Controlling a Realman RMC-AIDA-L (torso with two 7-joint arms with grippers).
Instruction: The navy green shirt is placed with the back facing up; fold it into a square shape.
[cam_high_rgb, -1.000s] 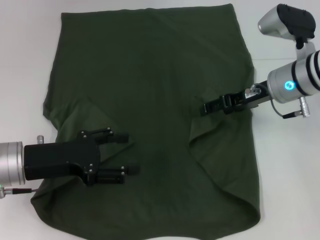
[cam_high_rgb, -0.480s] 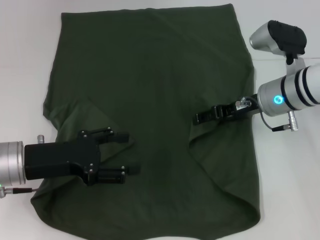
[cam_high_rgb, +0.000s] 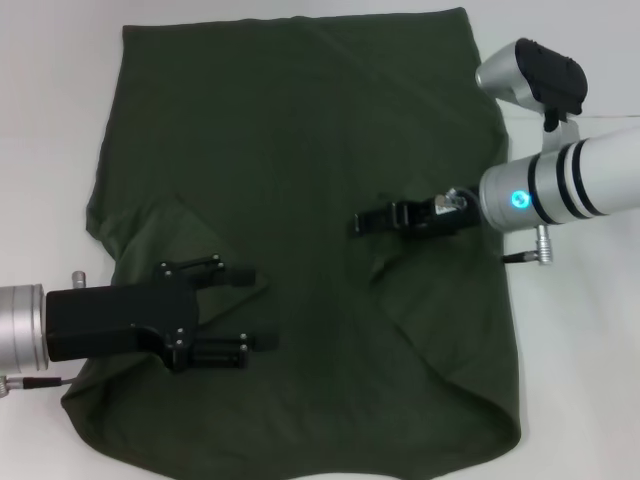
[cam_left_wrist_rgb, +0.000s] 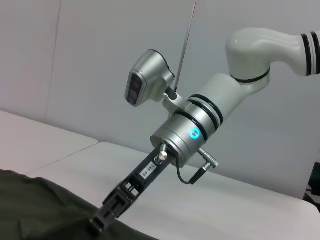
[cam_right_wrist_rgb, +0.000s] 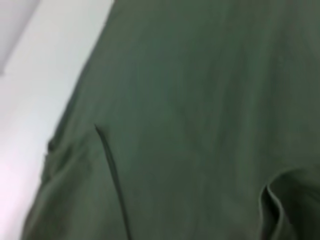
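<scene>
My right pincer hovers open just above the shirt near its middle. The shirt lies flat on the bench, long axis running away from me, no lettering showing. My left pincer hovers open over the near-left part.

Overhead head view; two wrist close-ups

1. You have the navy green shirt spread flat on the table.
2. The left gripper sits over its 8 o'clock part.
3. The right gripper sits over the shirt toward 3 o'clock.
</scene>
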